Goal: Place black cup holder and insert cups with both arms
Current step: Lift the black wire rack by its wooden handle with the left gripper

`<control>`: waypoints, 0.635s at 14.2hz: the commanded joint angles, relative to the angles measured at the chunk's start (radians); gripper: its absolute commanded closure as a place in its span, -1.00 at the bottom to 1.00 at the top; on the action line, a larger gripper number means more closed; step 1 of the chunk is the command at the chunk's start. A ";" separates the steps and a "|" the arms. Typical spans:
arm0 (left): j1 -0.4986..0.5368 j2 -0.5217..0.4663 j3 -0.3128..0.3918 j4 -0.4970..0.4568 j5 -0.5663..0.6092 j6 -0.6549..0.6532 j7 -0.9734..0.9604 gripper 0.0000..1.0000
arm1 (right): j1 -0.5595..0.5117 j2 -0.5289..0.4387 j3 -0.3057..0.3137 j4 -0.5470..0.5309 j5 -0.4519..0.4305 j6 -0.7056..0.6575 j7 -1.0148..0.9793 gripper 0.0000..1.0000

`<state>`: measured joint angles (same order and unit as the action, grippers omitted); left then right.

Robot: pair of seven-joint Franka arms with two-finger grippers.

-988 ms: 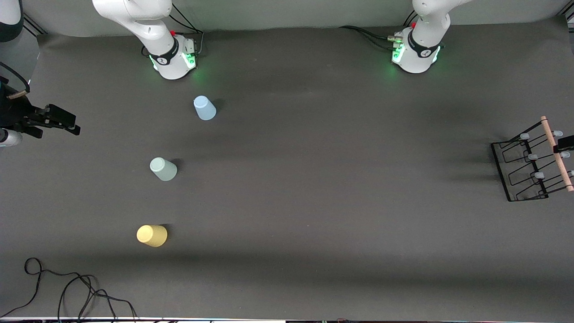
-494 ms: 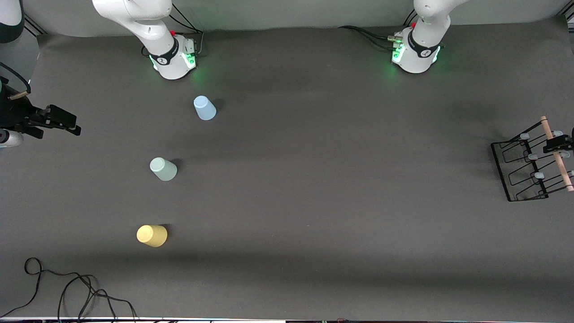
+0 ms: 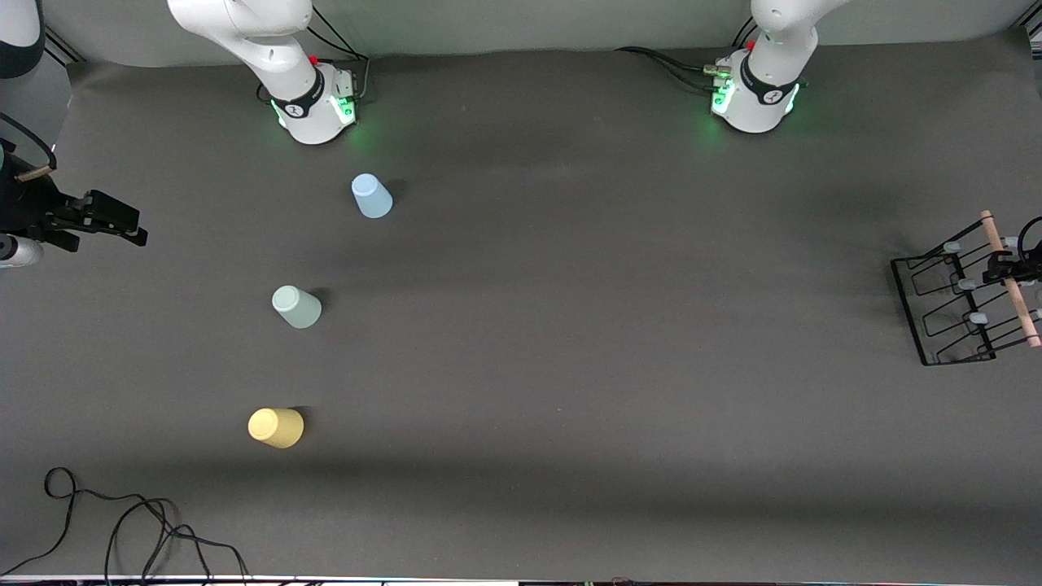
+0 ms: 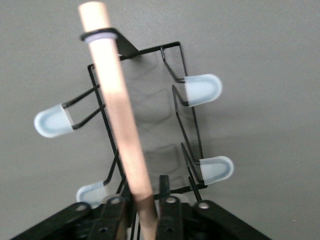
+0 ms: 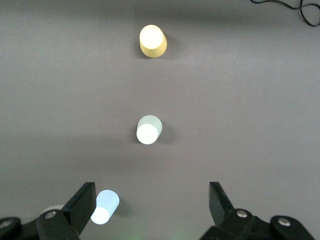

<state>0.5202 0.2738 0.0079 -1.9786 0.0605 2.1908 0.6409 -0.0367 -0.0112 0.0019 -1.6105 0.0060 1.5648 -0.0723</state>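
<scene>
The black cup holder (image 3: pixel 948 313) stands at the left arm's end of the table, its wooden rod handle (image 3: pixel 1009 281) on top. My left gripper (image 3: pixel 1009 268) is shut on the handle; in the left wrist view (image 4: pixel 142 210) its fingers pinch the rod (image 4: pixel 117 110), with the blue-tipped pegs (image 4: pixel 202 89) below. A light blue cup (image 3: pixel 371 196), a pale green cup (image 3: pixel 296 307) and a yellow cup (image 3: pixel 275 427) stand apart toward the right arm's end. My right gripper (image 3: pixel 118 221) waits open over that end's edge. Its wrist view (image 5: pixel 151 192) shows all three cups: yellow (image 5: pixel 152 41), green (image 5: pixel 149 129), blue (image 5: pixel 105 207).
Loose black cables (image 3: pixel 122 521) lie at the table's near corner at the right arm's end. The arm bases (image 3: pixel 313 106) (image 3: pixel 757 98) stand along the table's edge farthest from the front camera.
My left gripper has come in from the table's end over the rack and closed round the wooden handle. The rack and cups have not moved. The right arm has barely moved.
</scene>
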 commanded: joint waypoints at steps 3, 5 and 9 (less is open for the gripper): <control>-0.009 -0.064 -0.011 -0.005 -0.008 -0.043 0.011 1.00 | -0.005 0.004 0.006 0.009 -0.001 0.003 0.009 -1.00; -0.014 -0.084 -0.043 0.056 -0.054 -0.161 0.006 1.00 | -0.005 0.004 0.006 0.007 -0.001 0.003 0.009 -1.00; -0.086 -0.111 -0.112 0.203 -0.099 -0.393 -0.174 1.00 | -0.003 0.004 0.006 0.007 -0.001 0.001 0.009 -1.00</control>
<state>0.4879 0.1904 -0.0851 -1.8419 -0.0269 1.8956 0.5718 -0.0366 -0.0111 0.0019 -1.6105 0.0060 1.5653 -0.0723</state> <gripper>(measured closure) 0.903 0.000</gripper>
